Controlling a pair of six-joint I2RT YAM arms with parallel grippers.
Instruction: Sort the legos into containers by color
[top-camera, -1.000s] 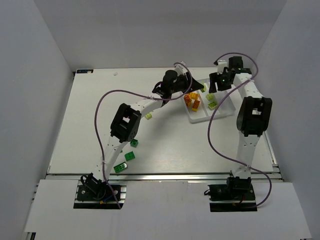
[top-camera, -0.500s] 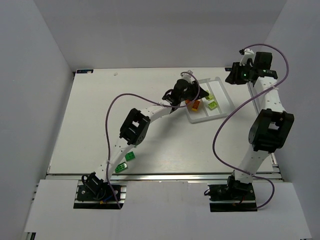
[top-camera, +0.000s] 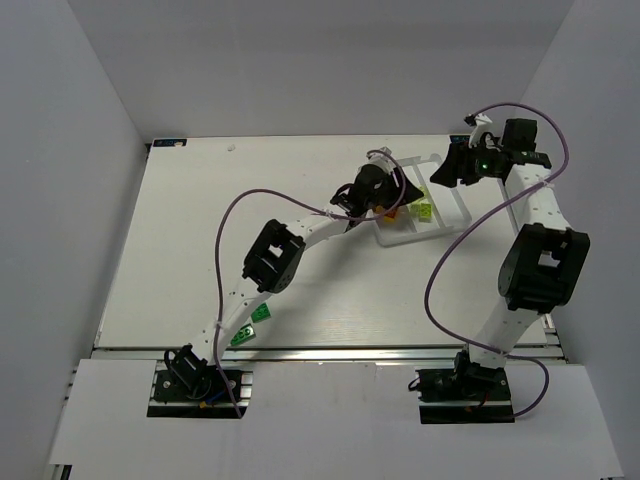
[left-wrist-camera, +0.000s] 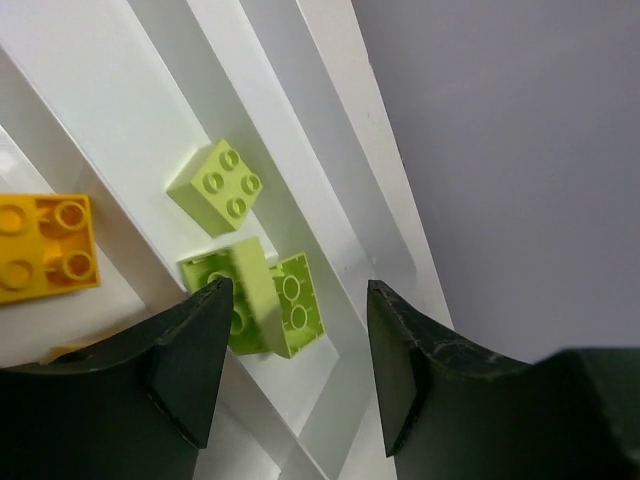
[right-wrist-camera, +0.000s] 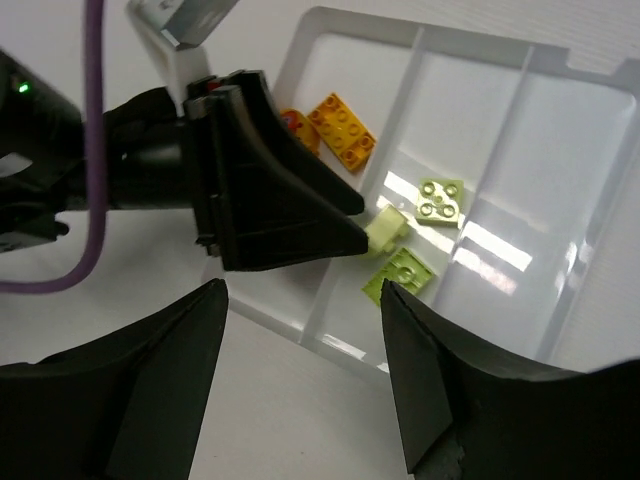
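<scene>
The white tray (top-camera: 402, 236) lies at the table's far right, its containers split by low ridges (left-wrist-camera: 330, 130). My left gripper (top-camera: 404, 196) hangs open over the middle container. A blurred yellow-green lego (left-wrist-camera: 252, 288) sits loose beside its left finger, over another yellow-green lego (left-wrist-camera: 298, 318). A third (left-wrist-camera: 216, 184) lies farther along. Orange legos (left-wrist-camera: 45, 250) lie in the neighbouring container. My right gripper (top-camera: 446, 170) is open and empty above the tray's far right corner. Its view shows the left fingers (right-wrist-camera: 280, 205), the small lego (right-wrist-camera: 386, 229) at their tip, and the bare third container (right-wrist-camera: 560, 180).
Two dark green legos (top-camera: 262, 313) (top-camera: 240, 336) lie on the table near the left arm's base, partly hidden by that arm. The left arm's purple cable (top-camera: 225, 240) loops over the table's middle. Grey walls close in the table on three sides.
My left gripper has moved farther over the tray and opened, letting go of the small yellow-green lego. The right arm swung away to the right, then came back toward the tray's far corner.
</scene>
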